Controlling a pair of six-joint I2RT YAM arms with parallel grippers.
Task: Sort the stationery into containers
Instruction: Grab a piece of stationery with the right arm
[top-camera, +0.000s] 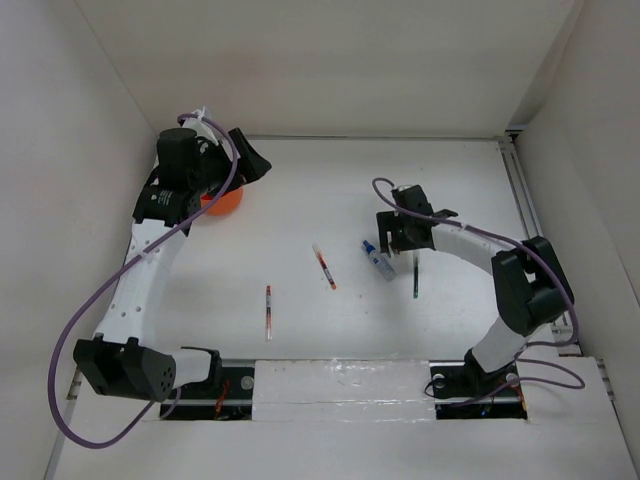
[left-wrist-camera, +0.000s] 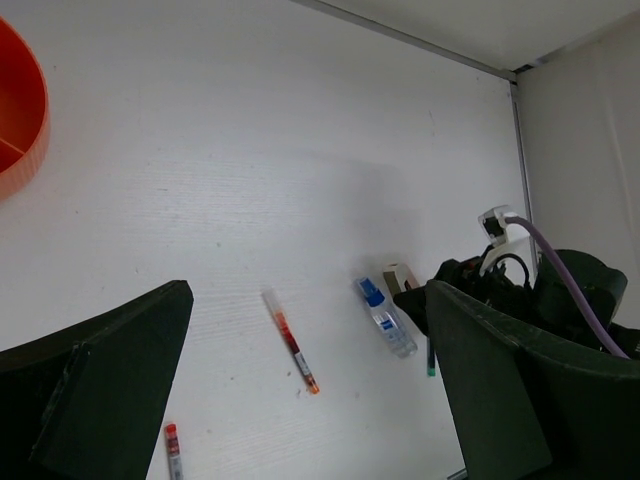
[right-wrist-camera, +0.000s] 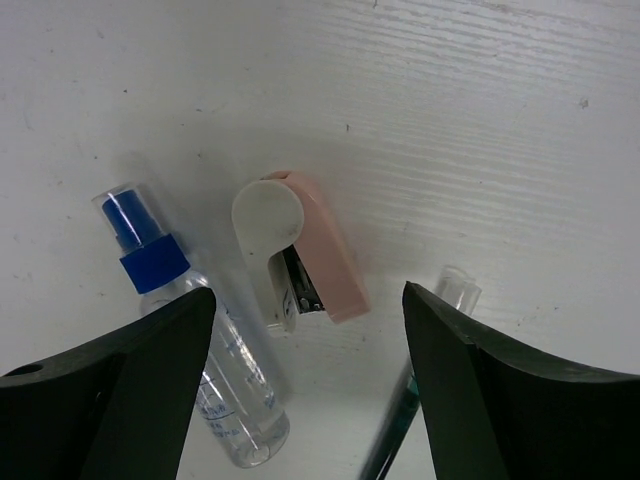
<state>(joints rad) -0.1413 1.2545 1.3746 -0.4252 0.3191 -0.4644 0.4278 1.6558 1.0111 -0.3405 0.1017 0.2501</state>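
Observation:
My right gripper (right-wrist-camera: 308, 300) is open and hovers low over a stubby pink and white item (right-wrist-camera: 310, 250) that lies between its fingers. A clear blue-capped bottle (right-wrist-camera: 190, 330) lies beside the left finger, a dark green pen (right-wrist-camera: 415, 405) beside the right. In the top view the right gripper (top-camera: 403, 240) hides the pink item; the bottle (top-camera: 378, 259) and green pen (top-camera: 415, 275) flank it. Two red-white pens (top-camera: 324, 266) (top-camera: 268, 311) lie mid-table. My left gripper (top-camera: 250, 158) is open and empty next to the orange cup (top-camera: 225, 203). The cup's rim (left-wrist-camera: 20, 130) shows in the left wrist view.
White walls close the table on the left, back and right. A metal rail (top-camera: 520, 200) runs along the right edge. The left arm covers most of the cup in the top view. A purple cable loops over the right wrist (top-camera: 385, 190).

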